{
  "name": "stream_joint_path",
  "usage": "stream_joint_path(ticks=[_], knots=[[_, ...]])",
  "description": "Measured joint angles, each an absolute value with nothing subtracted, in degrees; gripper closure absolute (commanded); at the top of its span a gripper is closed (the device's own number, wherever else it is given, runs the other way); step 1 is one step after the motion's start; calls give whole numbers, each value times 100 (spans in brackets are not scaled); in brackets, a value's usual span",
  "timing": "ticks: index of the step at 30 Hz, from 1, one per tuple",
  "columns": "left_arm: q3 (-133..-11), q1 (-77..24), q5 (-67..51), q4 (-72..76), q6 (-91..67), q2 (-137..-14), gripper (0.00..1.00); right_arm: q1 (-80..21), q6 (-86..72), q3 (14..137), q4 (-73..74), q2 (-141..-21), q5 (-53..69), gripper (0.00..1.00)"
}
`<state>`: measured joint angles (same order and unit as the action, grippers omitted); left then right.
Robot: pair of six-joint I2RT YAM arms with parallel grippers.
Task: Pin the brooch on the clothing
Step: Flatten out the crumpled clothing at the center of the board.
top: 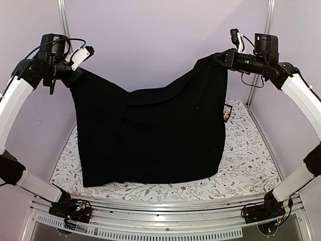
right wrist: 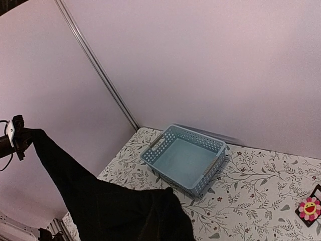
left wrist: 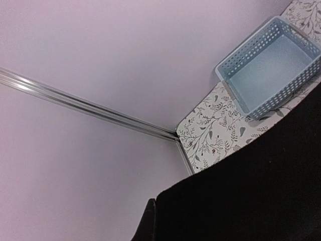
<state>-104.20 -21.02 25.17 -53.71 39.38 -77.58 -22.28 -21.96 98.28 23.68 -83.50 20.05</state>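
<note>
Black garment (top: 150, 135) hangs raised | screens basket (right wrist: 184, 158) behind | brooch (right wrist: 309, 207) on table (right wrist: 251, 175)

Pale blue perforated basket (right wrist: 183, 162), perhaps plastic, on floral-patterned table (right wrist: 251, 176) near back corner.

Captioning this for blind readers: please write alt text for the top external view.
Two robot arms hold a black garment stretched up between them, the left gripper and right gripper each clamped on an upper corner, its hem reaching the floral table. A small pink brooch sits on the table just past the garment's right edge.
</note>
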Motion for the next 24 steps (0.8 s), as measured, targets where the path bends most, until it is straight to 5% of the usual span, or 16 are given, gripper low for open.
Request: stream_joint_path(ticks=[5,11,24], knots=[[-11391,-1719,2488,-4982,3966,-8694,100,-1999,-2047,10844,2703,-9185,1894,100],[-11782,-1658,2373,-4689,4003,-8438,100,-1944,-1905,10908,2969,-8696,1756,100],[-7155,-1640,932,-5621,4512,-5614,100,-1944,-2622,6318,3304,-6375,2665,100]])
